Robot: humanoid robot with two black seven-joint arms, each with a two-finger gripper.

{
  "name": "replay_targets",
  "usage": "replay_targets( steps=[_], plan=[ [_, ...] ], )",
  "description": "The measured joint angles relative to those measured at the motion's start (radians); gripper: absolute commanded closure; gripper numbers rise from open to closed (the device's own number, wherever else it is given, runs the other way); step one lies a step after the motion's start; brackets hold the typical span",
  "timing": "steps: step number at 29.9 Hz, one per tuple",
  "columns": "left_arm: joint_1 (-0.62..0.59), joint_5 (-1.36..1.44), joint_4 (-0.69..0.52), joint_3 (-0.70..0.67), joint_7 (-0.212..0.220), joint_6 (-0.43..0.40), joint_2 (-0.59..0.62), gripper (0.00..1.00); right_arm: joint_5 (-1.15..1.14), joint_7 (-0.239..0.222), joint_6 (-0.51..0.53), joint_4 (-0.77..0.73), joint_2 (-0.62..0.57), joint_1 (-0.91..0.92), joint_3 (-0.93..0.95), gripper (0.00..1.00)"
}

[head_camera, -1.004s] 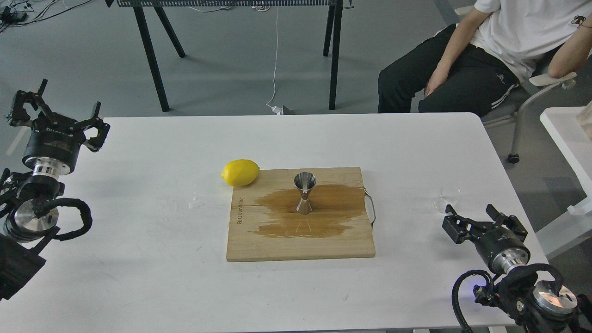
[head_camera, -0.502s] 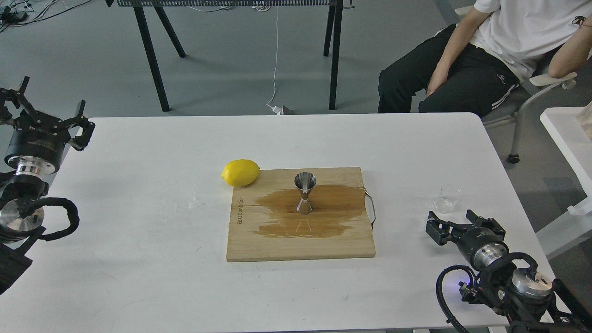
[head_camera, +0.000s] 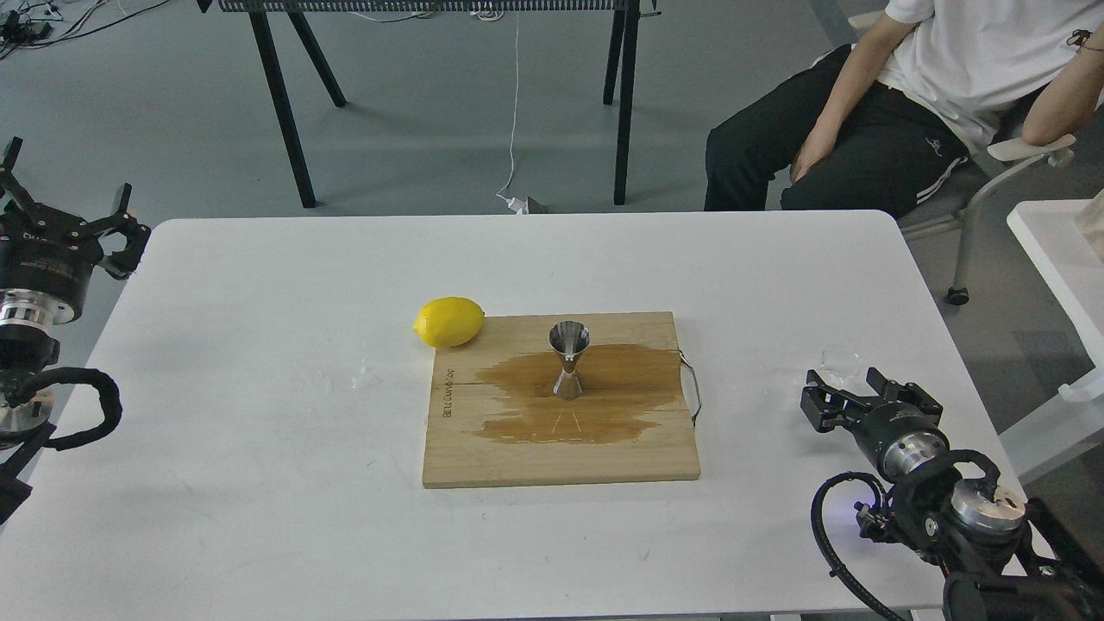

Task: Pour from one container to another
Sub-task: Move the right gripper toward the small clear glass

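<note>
The small clear glass cup [head_camera: 841, 356] stands on the white table at the right, its lower part hidden behind my right gripper [head_camera: 845, 390]. That gripper is open, its fingers spread on either side of the cup's base; whether they touch it I cannot tell. The steel hourglass jigger [head_camera: 569, 371] stands upright in the middle of a wooden board [head_camera: 483, 457], on a dark wet stain. Far off at the left table edge my left gripper [head_camera: 67, 177] is raised and open, holding nothing.
A yellow lemon [head_camera: 448, 321] lies against the board's far left corner. A few clear drops [head_camera: 366, 378] sit left of the board. A seated person [head_camera: 906, 95] is beyond the table's far right corner, and a black-legged table [head_camera: 285, 95] stands behind.
My left gripper has drawn back leftward, out past the table edge. My right gripper shifted left, then forward up to the glass cup, now covering its lower part.
</note>
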Motion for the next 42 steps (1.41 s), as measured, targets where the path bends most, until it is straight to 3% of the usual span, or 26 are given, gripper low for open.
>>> replay_targets(
  steps=[21,26,37,42],
  plan=[
    [-0.003,-0.002,0.0,-0.004,0.0,0.0,0.001,0.0,-0.008,-0.005,0.01,-0.079,0.005,0.044,-0.011,0.26],
    [-0.004,-0.002,0.0,-0.004,0.0,0.0,0.004,0.0,-0.008,-0.003,0.01,-0.081,0.011,0.063,-0.021,0.38],
    [-0.002,0.0,0.002,-0.003,0.0,0.0,0.012,0.0,-0.008,0.0,0.013,-0.134,0.023,0.085,-0.045,0.42],
    [-0.002,0.0,0.002,-0.003,0.0,0.0,0.016,0.0,-0.008,0.0,0.032,-0.136,0.024,0.086,-0.046,0.56]
  ],
)
